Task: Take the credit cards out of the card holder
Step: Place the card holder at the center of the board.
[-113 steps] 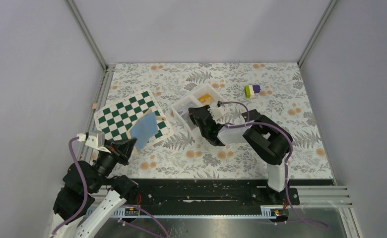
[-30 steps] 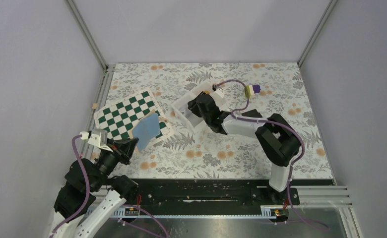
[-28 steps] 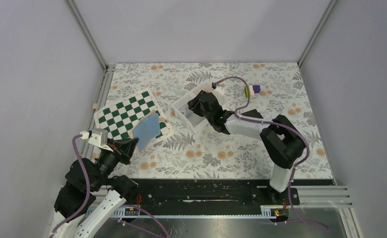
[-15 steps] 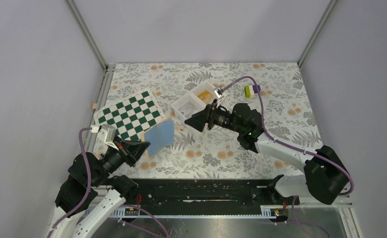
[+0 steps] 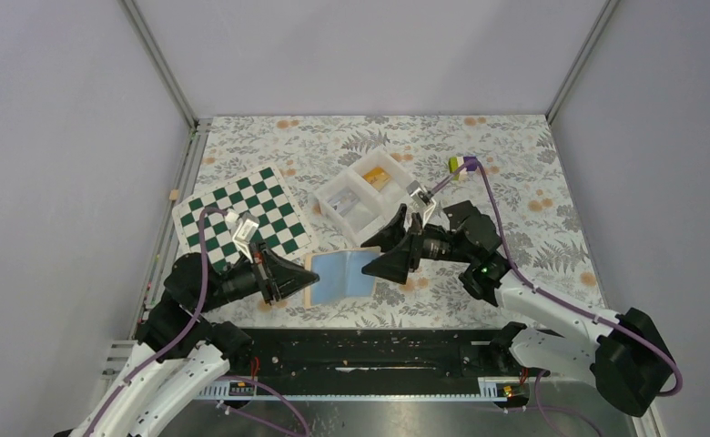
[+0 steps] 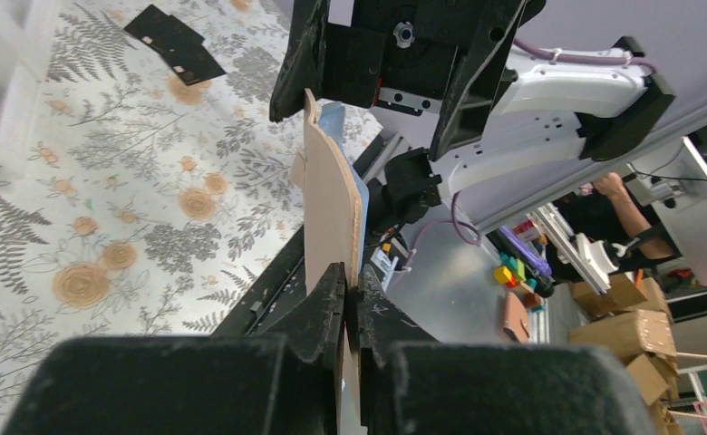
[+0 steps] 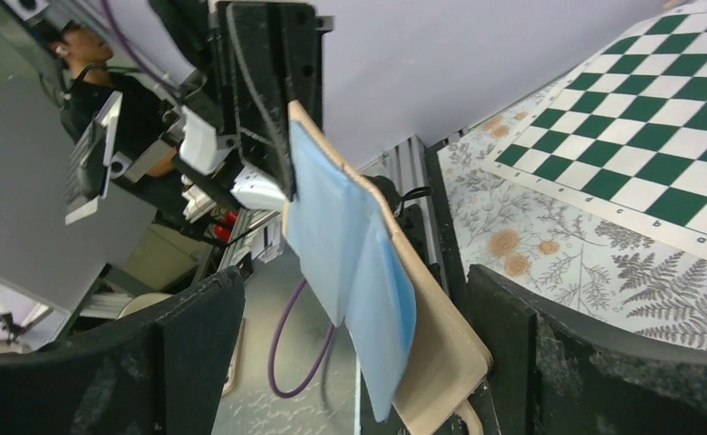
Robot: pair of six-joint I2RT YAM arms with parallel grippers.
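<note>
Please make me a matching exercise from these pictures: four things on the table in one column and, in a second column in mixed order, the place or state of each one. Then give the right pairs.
Things:
1. card holder
2. white tray
3. chequered board
4. purple and green block

Places or states:
A. lies far back on the table, to the right of the tray in the top view
B. held at one edge by the shut left gripper, between the two arms
C. lies flat on the left side of the table
D. has two compartments and stands near the middle of the table

Pairs: 1-B, 2-D, 3-C, 4-A
</note>
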